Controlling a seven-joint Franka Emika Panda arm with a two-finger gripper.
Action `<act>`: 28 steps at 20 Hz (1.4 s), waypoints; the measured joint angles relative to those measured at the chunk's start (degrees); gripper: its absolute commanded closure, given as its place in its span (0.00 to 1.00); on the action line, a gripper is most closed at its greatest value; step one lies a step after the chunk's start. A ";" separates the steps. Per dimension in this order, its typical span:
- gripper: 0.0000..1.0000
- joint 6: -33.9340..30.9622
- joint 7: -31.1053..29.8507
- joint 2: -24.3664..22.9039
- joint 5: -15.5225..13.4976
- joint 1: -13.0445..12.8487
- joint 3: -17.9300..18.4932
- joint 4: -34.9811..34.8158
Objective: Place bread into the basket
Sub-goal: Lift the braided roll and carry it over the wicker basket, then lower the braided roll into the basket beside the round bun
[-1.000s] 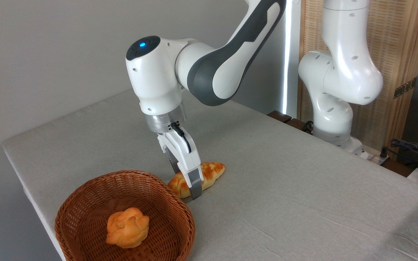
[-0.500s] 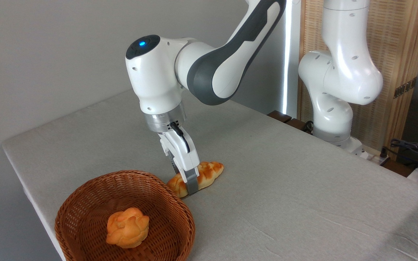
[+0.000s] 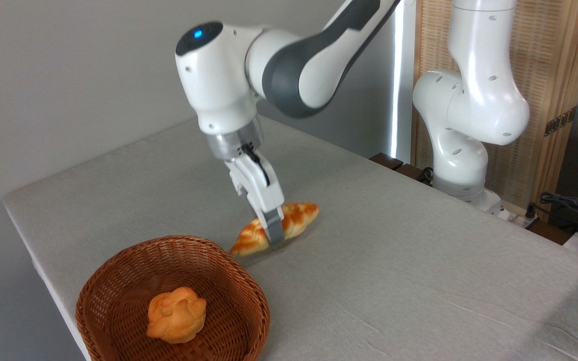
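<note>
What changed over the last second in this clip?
The gripper, shut on the long braided golden loaf, has risen and lifted it off the grey table. The round brown wicker basket and the small orange knotted bun inside stayed put.

The braided golden bread (image 3: pixel 294 224) hangs tilted, left end low — just beyond the reddish-brown wicker basket (image 3: pixel 118 281).

A single fixed camera looked down at an angle from beyond the near corner of the desk (image 3: pixel 419 281), facing across it toward a grey wall and a slatted wooden screen (image 3: pixel 550 75). It stood fairly close: the basket (image 3: pixel 118 281) was cut by the bottom edge, the arm's upper links by the top. The robot's base (image 3: pixel 464 190) sat at right, on the desk's far edge.
</note>
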 measured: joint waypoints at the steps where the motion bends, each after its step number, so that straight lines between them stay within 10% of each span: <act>1: 0.62 -0.94 0.01 -0.46 0.00 -0.05 -0.04 0.23; 10: 0.61 -4.19 0.02 -2.79 -0.38 -1.15 -0.74 5.89; 21: 0.60 19.39 0.02 0.31 -3.67 -0.33 -0.31 8.57; 28: 0.26 32.80 0.02 6.97 -3.76 -0.08 -0.27 8.54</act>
